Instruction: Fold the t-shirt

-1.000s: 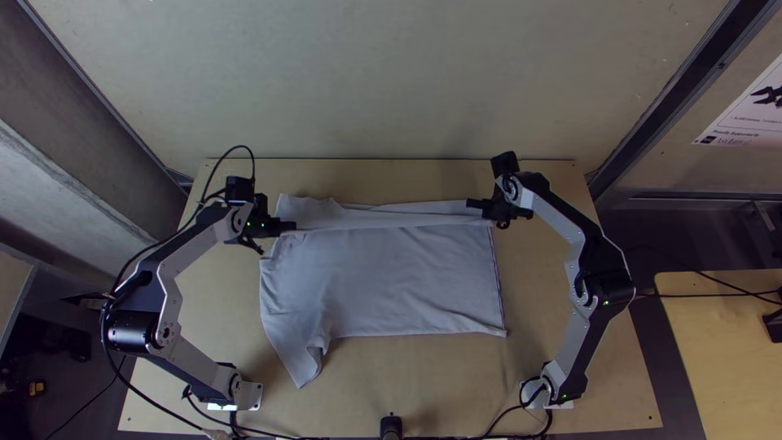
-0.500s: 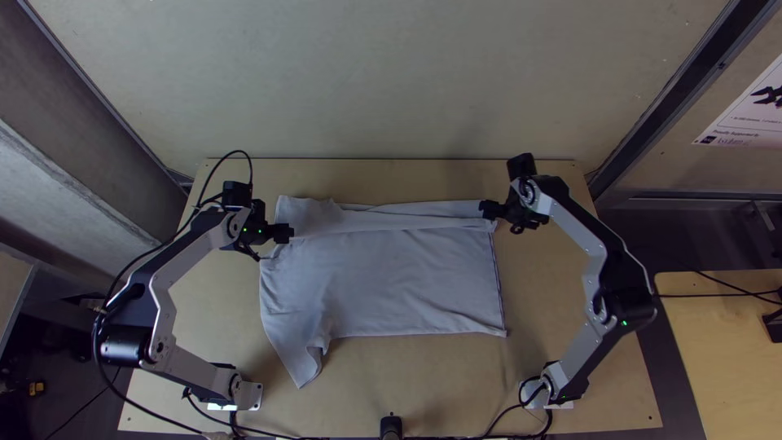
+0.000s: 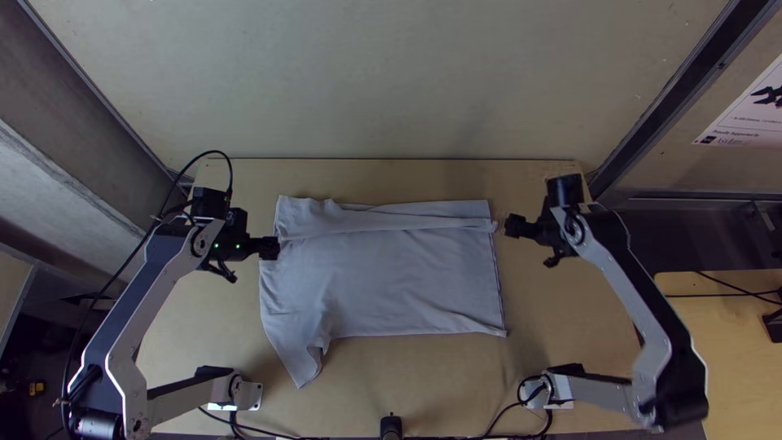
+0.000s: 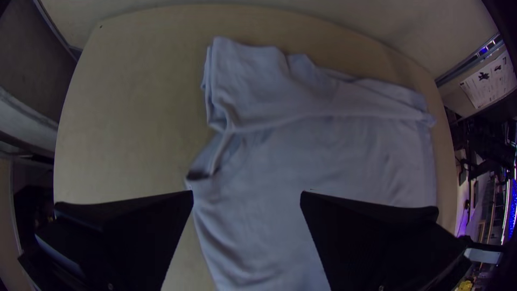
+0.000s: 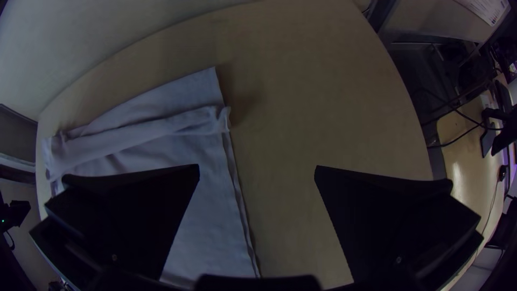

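The pale grey cloth t-shirt (image 3: 399, 281) is lying on the light wooden table (image 3: 423, 379), far part folded over; the black left hand (image 3: 248, 259) and black right hand (image 3: 533, 245) are hovering nearby. Both are gaping wide, gripping nothing.

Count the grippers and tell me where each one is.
2: the left gripper, open by the t-shirt's left edge, and the right gripper, open beyond its right edge.

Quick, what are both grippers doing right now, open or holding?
Left gripper: open, holding nothing, by the shirt.
Right gripper: open, holding nothing, to the shirt's right in the top view.
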